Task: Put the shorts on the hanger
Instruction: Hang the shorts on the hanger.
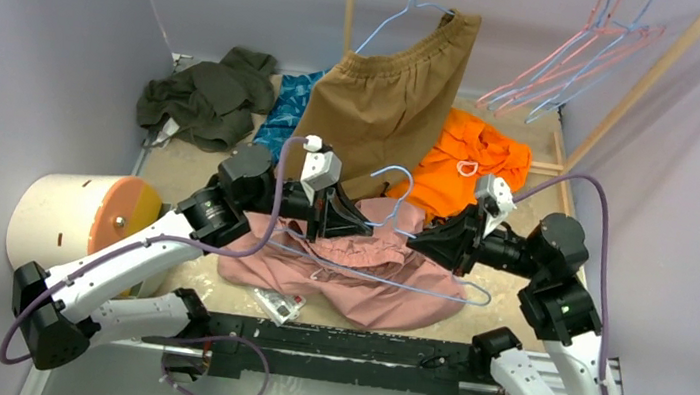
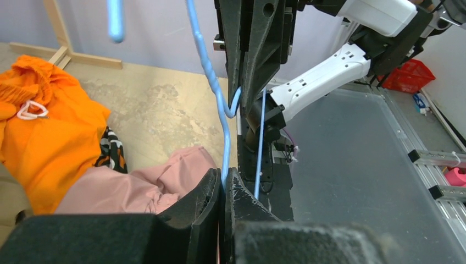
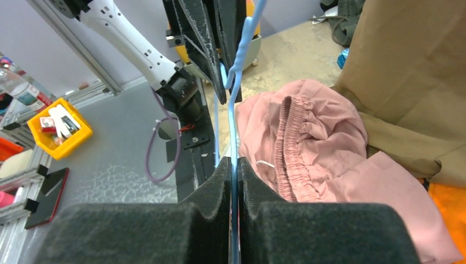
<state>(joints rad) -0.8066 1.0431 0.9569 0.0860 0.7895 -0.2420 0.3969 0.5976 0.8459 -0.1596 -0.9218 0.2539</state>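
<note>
The dusty-pink shorts (image 1: 365,285) lie crumpled on the table between the two arms, and their gathered waistband (image 3: 290,137) and light drawstring show in the right wrist view. The thin light-blue hanger (image 1: 393,169) is held just above them, hook pointing to the far side. My left gripper (image 1: 363,227) is shut on the hanger wire (image 2: 225,140) from the left, fingertips (image 2: 211,184) pinching it. From the right, my right gripper (image 1: 419,238) is shut on the same wire (image 3: 233,118), facing the left one closely. The shorts (image 2: 137,187) rest below the wire, not on it.
Larger tan-brown shorts (image 1: 394,97) hang on another blue hanger at the back. An orange garment (image 1: 477,158), a dark green garment (image 1: 207,94) and a blue patterned cloth (image 1: 286,109) lie behind. Pink hangers (image 1: 584,65) hang on a wooden rack at back right. A white-and-orange drum (image 1: 81,220) sits left.
</note>
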